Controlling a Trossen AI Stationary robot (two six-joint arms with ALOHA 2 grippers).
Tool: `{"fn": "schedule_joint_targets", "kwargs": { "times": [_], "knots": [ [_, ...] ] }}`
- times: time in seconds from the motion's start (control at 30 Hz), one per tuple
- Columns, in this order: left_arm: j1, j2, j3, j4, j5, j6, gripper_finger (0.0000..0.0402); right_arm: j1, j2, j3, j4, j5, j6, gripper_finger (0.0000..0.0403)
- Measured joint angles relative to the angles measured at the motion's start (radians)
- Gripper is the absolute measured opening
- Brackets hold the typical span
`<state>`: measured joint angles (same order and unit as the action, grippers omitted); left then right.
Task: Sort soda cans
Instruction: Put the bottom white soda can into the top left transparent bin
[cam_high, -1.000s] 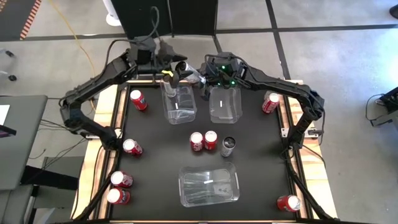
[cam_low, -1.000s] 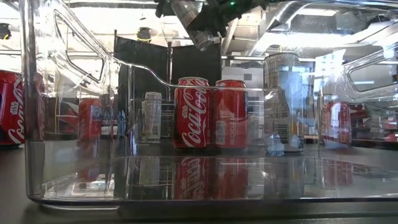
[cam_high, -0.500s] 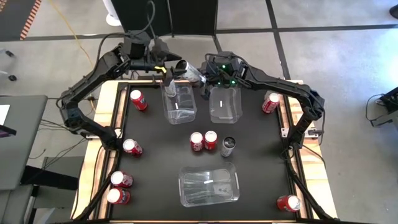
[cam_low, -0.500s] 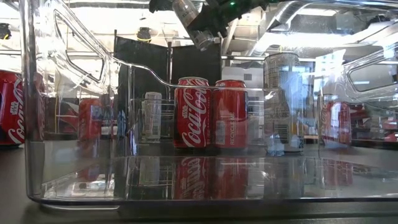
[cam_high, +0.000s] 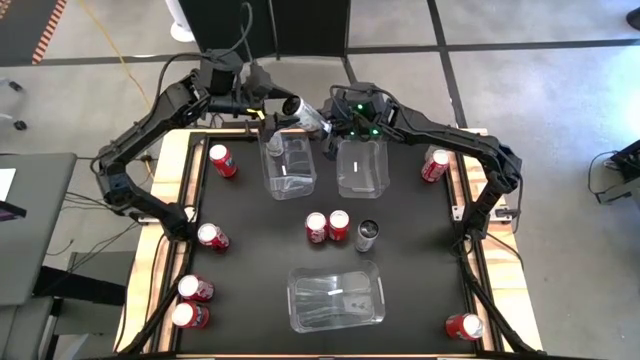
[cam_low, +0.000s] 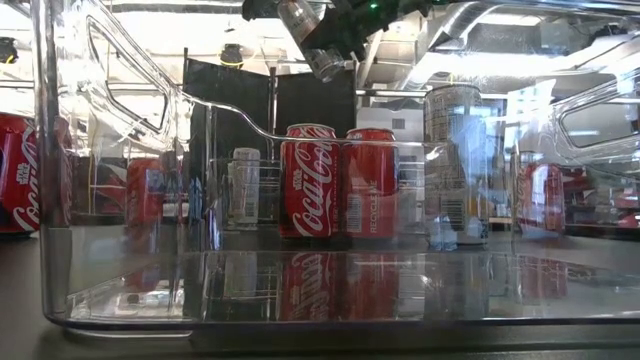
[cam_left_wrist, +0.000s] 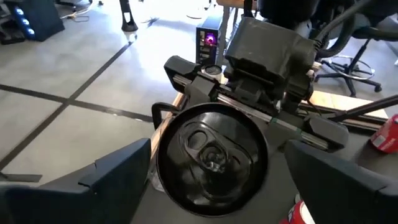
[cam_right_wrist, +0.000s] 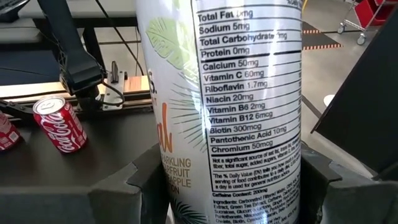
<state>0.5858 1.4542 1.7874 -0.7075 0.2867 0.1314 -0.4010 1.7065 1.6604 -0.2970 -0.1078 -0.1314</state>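
**Item: silver can held in the air between both arms, at the back of the table**

We list the silver can (cam_high: 307, 116) as tilted and held above the back edge of the table (cam_high: 250, 270), over the far right corner of the left clear bin (cam_high: 270, 180). The right gripper (cam_high: 328, 127) clamps its body: in the right wrist view both fingers press against the printed label. The left gripper (cam_high: 273, 103) faces the can's top, with its fingers spread wide to either side and not touching.

Also on the table:
- the right clear bin (cam_high: 342, 188)
- the front clear bin (cam_high: 296, 298)
- two red cans (cam_high: 327, 226) upright in the middle, with a darker can (cam_high: 367, 235) just beside them
- four red cans (cam_high: 212, 236) down the left edge
- two red cans (cam_high: 435, 164) on the right

Step in hand, as we judge it: a hand-off of one silver can, or its delivery to a back bin. We cannot tell which.

The next move calls for one of two things. Either the left fingers close squarely on the can before the right lets go, or the right arm carries the can over a bin and lowers it in
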Motion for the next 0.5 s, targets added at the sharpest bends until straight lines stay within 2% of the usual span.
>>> {"fn": "schedule_joint_targets", "kwargs": {
  "times": [0.27, 0.5],
  "knots": [
    [0.023, 0.04, -0.001, 0.004, 0.014, -0.051, 0.0344, 0.005, 0.0, 0.0, -0.007, 0.002, 0.011, 0.0246],
    [0.034, 0.025, -0.001, 0.035, 0.028, -0.069, 0.0302, 0.006, 0.0, 0.002, -0.023, 0.003, 0.031, 0.0246]
  ]
}}
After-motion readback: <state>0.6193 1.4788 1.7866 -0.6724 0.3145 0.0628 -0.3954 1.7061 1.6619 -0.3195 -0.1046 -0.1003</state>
